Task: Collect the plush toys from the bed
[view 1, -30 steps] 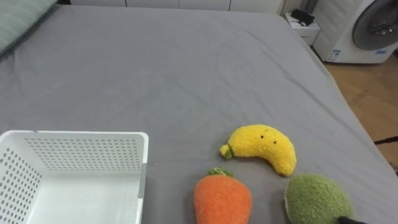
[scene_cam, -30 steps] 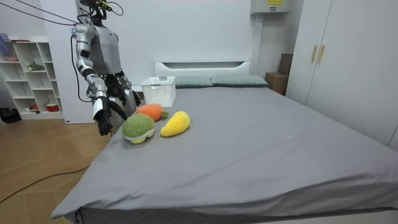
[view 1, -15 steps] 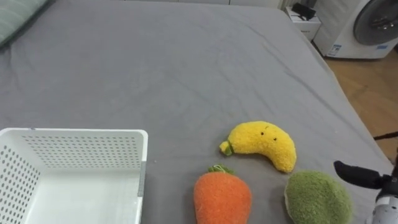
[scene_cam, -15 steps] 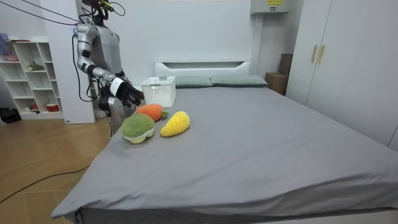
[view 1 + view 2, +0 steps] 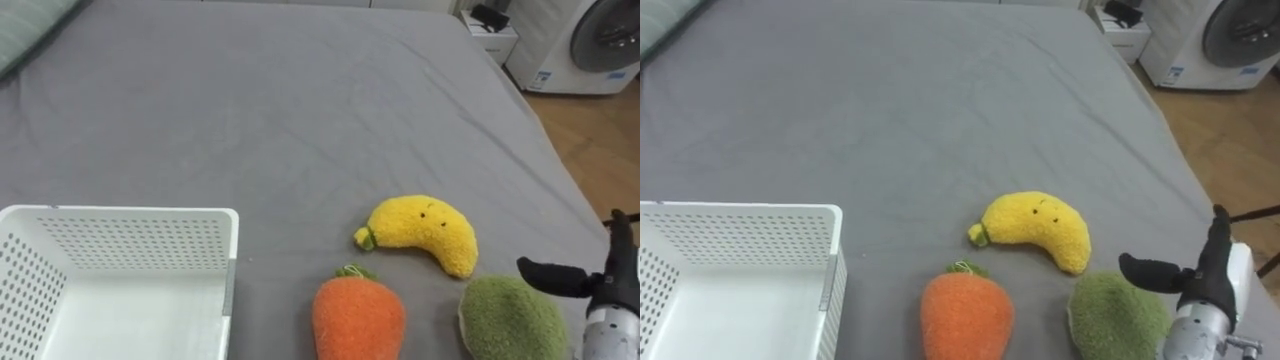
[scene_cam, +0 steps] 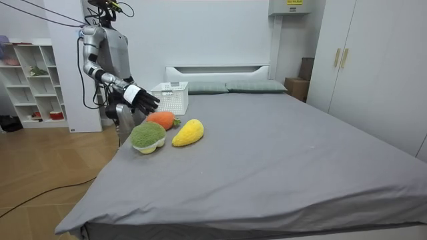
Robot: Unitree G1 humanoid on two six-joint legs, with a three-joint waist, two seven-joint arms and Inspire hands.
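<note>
I stand by the side of the bed (image 5: 300, 120), near its head end. The bed has a grey sheet with soft wrinkles in it. All three toys lie on the sheet, close to the edge where I stand.

The banana (image 5: 422, 232) is yellow and has a tiny face. The carrot (image 5: 358, 318) lies just in front of it, nearer to me, with its green top pointing at the banana. The green toy (image 5: 510, 318) is round and fuzzy, and it sits to the right of the carrot, close by the banana's tip.

My right hand (image 5: 605, 285) is up in the air by the green toy. Its fingers are stretched out straight and the thumb sticks out sideways over the toy. It has nothing in it. In the room view it is above the toys and not on them.

A white basket (image 5: 130, 222) sits on the bed to my left, a little apart from the carrot. Its walls have lots of small holes.

A pillow (image 5: 30, 30) lies at the far left corner. Past the bed I see a wooden floor (image 5: 590, 140), a washing machine (image 5: 600, 45) and a small white stand (image 5: 490, 40) beside it.

In the room view there is a white headboard (image 6: 217, 70) against the wall, a tall wardrobe (image 6: 380, 73) on the room view's right, and a white shelf (image 6: 30, 80) behind me on the room view's left.
</note>
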